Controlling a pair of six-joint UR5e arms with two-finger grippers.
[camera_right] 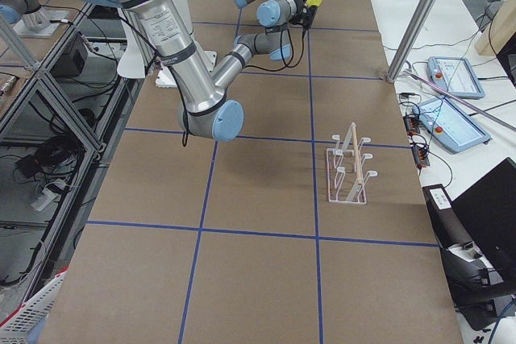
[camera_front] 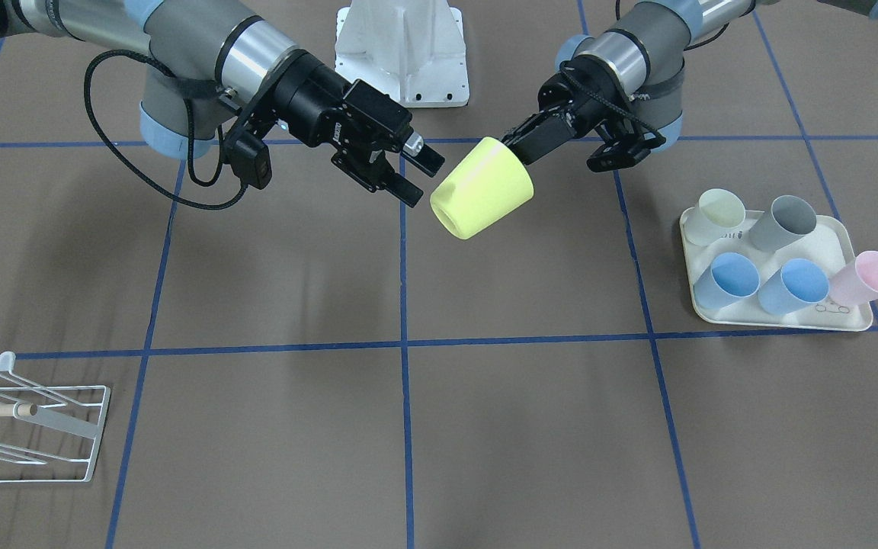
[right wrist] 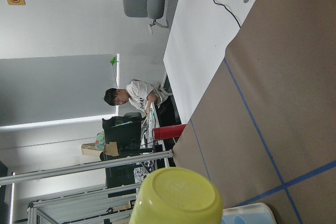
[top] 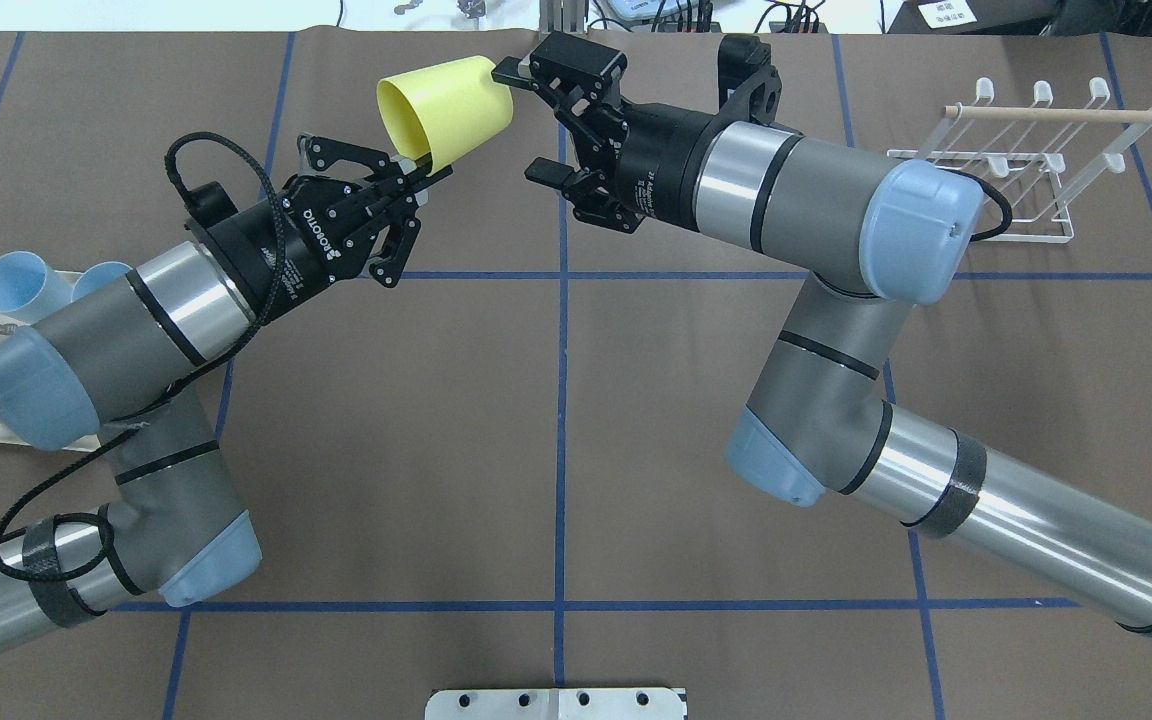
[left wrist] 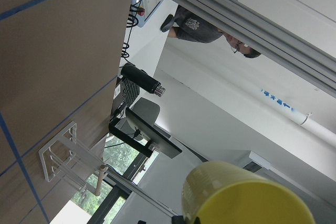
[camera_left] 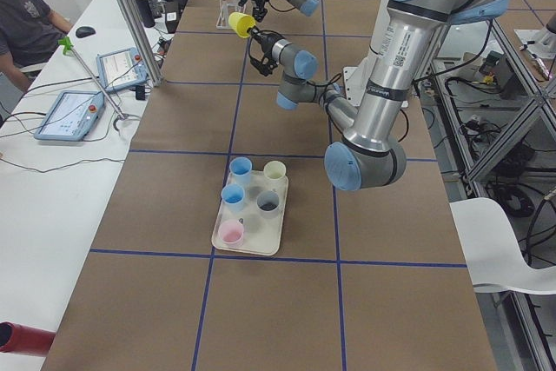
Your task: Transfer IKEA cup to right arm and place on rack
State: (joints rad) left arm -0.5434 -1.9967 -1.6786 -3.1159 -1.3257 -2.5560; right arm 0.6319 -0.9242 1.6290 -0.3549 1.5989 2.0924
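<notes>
The yellow cup is held by its rim in the pinched left gripper, up over the tabletop — the wide-open, empty right gripper should be closed around its bottom end before it is let go.

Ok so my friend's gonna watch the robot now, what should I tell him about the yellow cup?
Left gripper: shut on the rim of the yellow cup, holding it in the air.
Right gripper: open, by the cup's base, not gripping.
Rack: on the table at the robot's right, no cup on it.
Done: cup is up at the hand-over spot.
Left: right grips, left lets go, right places the cup on the rack.
</notes>
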